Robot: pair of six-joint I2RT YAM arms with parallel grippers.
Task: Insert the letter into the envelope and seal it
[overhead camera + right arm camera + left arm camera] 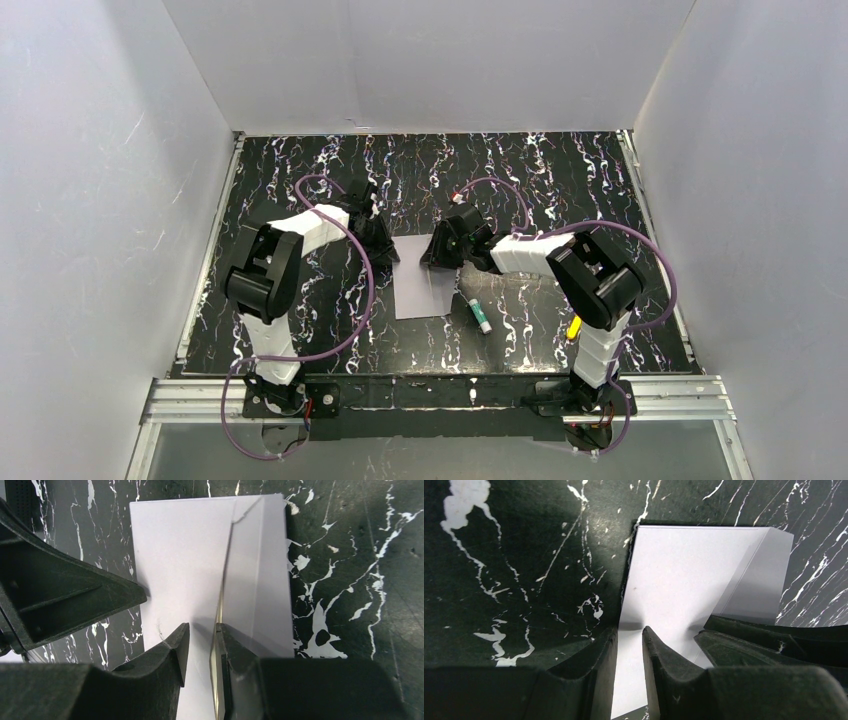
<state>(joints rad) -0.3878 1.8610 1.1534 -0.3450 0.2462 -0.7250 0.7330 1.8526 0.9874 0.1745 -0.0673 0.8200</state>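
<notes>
The pale lavender envelope (pixel 425 290) lies flat on the black marbled table between the two arms. My left gripper (pixel 388 250) is at its upper left corner and my right gripper (pixel 435 258) at its upper right. In the left wrist view the left gripper (pixel 630 630) hangs low over the envelope (pixel 684 570), its jaws a narrow gap apart with only flat paper showing between them. The right gripper (pixel 202 626) is also slightly open over the envelope (pixel 180 555). A thin tan edge of the letter (pixel 215 682) shows against its right finger, along a slanted fold of the envelope. The rest of the letter is hidden.
A green glue stick with white ends lies just right of the envelope's near corner. A small yellow object (pixel 574 327) sits by the right arm. White walls enclose the table on three sides. The two grippers are close together.
</notes>
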